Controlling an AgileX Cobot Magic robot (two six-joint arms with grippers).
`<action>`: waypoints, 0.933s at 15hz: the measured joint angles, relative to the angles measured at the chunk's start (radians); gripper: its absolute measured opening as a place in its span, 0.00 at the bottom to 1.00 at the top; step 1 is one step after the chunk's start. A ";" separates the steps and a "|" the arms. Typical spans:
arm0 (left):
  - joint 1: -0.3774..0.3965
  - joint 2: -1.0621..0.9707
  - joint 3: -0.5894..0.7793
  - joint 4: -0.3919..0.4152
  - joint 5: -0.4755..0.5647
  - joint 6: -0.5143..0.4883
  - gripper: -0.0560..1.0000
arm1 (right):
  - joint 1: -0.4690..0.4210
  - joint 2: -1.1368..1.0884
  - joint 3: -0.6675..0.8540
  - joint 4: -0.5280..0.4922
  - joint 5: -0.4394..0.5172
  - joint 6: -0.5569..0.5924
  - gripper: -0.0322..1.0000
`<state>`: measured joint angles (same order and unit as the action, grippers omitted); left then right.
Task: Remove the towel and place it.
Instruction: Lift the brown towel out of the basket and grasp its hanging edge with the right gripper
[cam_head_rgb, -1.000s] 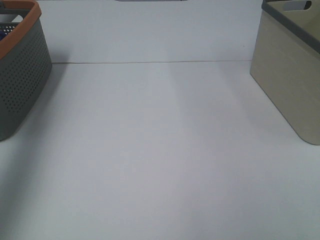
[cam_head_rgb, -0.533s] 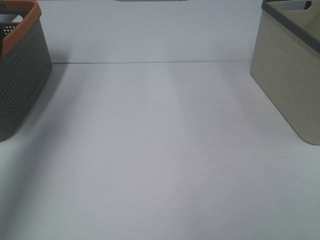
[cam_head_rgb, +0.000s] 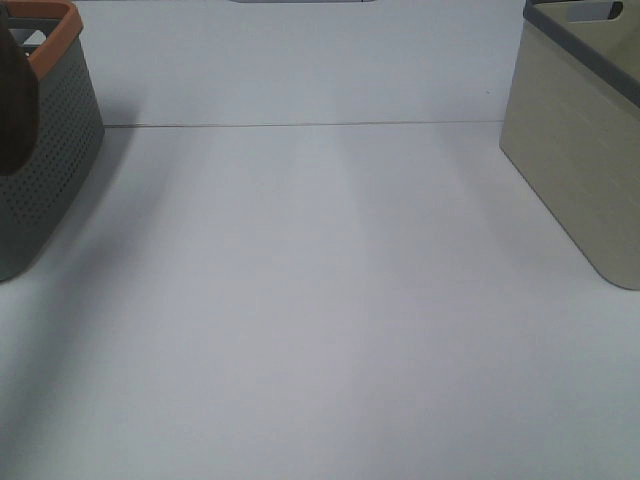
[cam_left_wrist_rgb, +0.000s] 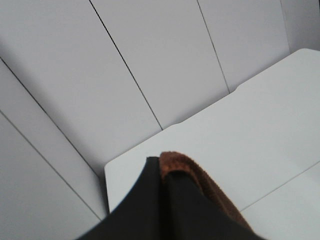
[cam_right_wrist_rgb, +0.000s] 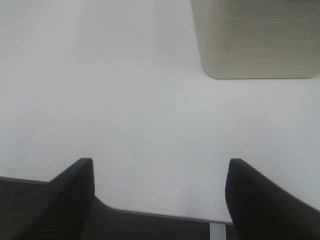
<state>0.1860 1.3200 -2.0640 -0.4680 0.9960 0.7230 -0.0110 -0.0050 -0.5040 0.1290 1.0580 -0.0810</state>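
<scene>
Above the grey basket (cam_head_rgb: 60, 150), newly risen into view: towel (cam_head_rgb: 14, 100), clamped in left tool (cam_left_wrist_rgb: 161, 167); removal seemingly under way, placing on counter (cam_head_rgb: 330, 300) still ahead; right tool (cam_right_wrist_rgb: 160, 165) wide, empty.

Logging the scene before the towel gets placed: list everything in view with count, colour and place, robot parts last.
towel: one, reddish-brown, pinched between the left gripper's fingers
basket: one, grey and perforated with an orange rim, far left of the table
bin: one, beige with a grey rim, far right of the table
table: one, white, under both containers
left gripper: one, black, shut on the towel
right gripper: one, black, jaws open and holding nothing, above the table's near edge with the bin ahead of it
</scene>
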 joint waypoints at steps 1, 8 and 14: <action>-0.022 0.011 0.005 0.000 -0.004 -0.035 0.05 | 0.000 0.001 0.000 0.034 -0.008 -0.025 0.65; -0.379 0.150 0.047 0.250 -0.009 -0.128 0.05 | 0.000 0.245 -0.007 0.553 -0.163 -0.452 0.65; -0.742 0.363 0.048 0.779 0.017 -0.463 0.05 | 0.000 0.495 -0.009 0.775 -0.340 -0.600 0.65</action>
<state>-0.5560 1.6830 -2.0160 0.3110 1.0130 0.2600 -0.0110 0.4900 -0.5130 0.9040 0.7180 -0.6810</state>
